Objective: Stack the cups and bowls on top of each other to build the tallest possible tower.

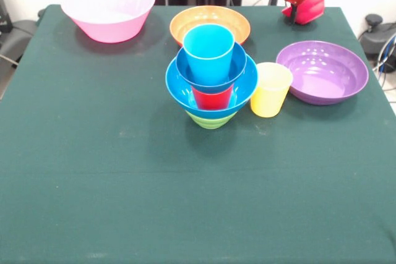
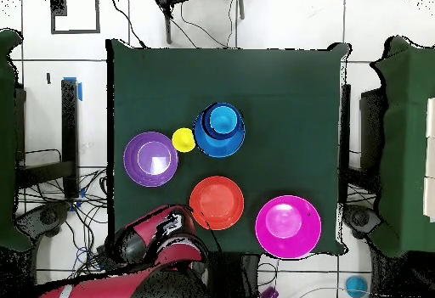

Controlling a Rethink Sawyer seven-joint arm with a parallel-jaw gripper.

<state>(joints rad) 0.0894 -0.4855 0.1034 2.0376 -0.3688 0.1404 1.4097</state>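
Tower [image 1: 211,85] stands mid-table, nearest the camera: green bowl [image 1: 211,119], large blue bowl [image 1: 179,88], red cup [image 1: 211,97], small blue bowl [image 1: 185,66], sky-blue cup [image 1: 209,51].

Yellow cup [image 1: 271,89] stands just beside it. My gripper [image 1: 302,1] sits at the far edge; I cannot tell its opening.

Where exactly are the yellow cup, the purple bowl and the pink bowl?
yellow cup [image 1: 270,90]: front view, on its outer wall, right of the tower.
purple bowl [image 1: 322,72]: front view, on its inner floor.
pink bowl [image 1: 109,5]: front view, on its inside, table's far left corner.
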